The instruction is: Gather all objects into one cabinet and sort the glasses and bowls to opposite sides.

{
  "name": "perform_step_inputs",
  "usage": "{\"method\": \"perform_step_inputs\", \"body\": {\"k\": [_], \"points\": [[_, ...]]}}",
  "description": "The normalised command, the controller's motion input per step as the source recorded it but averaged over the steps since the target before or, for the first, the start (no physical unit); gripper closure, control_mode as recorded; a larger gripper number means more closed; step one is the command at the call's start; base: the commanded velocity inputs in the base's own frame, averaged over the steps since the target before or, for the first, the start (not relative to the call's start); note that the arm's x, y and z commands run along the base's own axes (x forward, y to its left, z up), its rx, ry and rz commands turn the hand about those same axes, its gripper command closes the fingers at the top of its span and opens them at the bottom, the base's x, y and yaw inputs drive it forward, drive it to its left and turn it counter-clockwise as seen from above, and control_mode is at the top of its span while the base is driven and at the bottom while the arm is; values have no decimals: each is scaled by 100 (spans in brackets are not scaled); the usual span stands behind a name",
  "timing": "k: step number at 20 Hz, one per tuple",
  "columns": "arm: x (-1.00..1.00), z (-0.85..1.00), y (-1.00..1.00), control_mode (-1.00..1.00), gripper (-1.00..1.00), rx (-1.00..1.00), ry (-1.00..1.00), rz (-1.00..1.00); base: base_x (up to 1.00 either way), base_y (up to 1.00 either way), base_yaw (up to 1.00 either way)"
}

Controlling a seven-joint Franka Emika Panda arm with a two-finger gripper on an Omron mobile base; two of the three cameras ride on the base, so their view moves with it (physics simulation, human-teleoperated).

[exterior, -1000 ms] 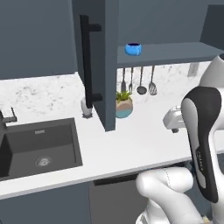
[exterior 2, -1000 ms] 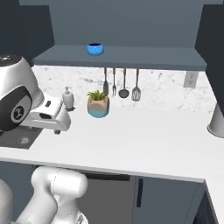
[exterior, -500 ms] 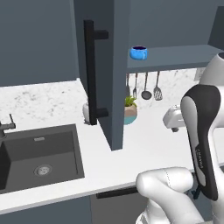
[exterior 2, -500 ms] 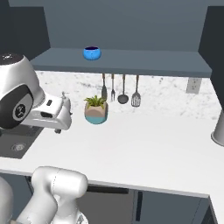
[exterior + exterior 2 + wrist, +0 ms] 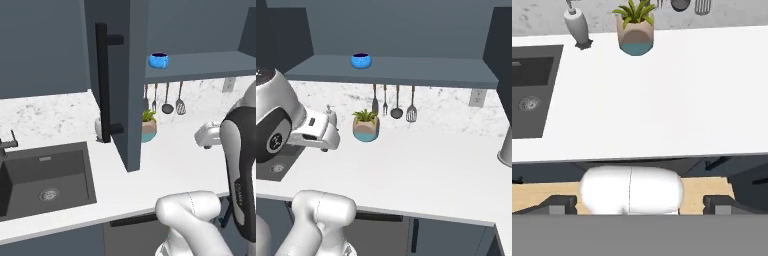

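Base views flank counter (image 5: 421,175); hand view looks down.

Bright blue bowl (image 5: 361,61) on a slate-grey cabinet (image 5: 131,75) shelf, above white countertop (image 5: 431,170) and dark sink (image 5: 45,177).

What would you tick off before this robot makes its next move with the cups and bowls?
1. Cabinet door swung open: ok.
2. Shelf has free room beside the small blue bowl: ok.
3. Tool open and holding nothing: ok.
4. Orange tumbler, red cup and brown bowl located: not ok, none in sight.
5. Plant pot and hanging utensils out of the arm's path: cannot tell.
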Motion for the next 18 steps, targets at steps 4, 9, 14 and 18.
{"method": "perform_step_inputs", "body": {"k": [4, 9, 14, 18], "points": [[-6, 30, -3, -100, -100, 0, -38, 0, 0, 0, 0], [8, 49, 0, -100, -100, 1, -30, 0, 0, 0, 0], [11, 60, -10, -100, -100, 6, -13, 0, 0, 0, 0], [26, 43, -8, -100, -100, 5, -2, 0, 0, 0, 0]]}}
